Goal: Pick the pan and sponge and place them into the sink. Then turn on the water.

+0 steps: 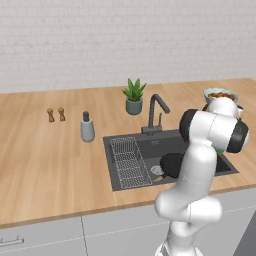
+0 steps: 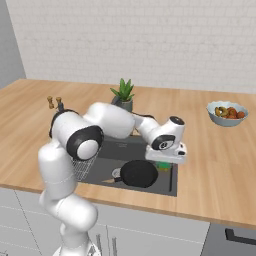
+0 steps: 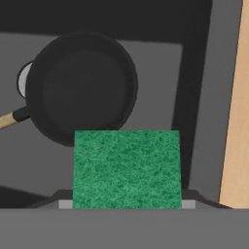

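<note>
- The wooden counter (image 1: pixel 50 155) ran wide left of the sink (image 2: pixel 172 177), while its right rim lay just beside the hand
- The sink (image 1: pixel 145 145) held a wire rack (image 1: pixel 127 162) along its left wall, with bare floor behind the pan
- The pan (image 2: pixel 139 173) lay flat on the sink floor beside the drain, handle toward the rack
- The gripper (image 2: pixel 162 164) hung above the sink's right part, jaws clamped on the green sponge (image 3: pixel 127 168), which sat above the pan's near rim and off the floor
- The faucet (image 1: pixel 156 112) stood at the back rim, apart from the hand
</note>
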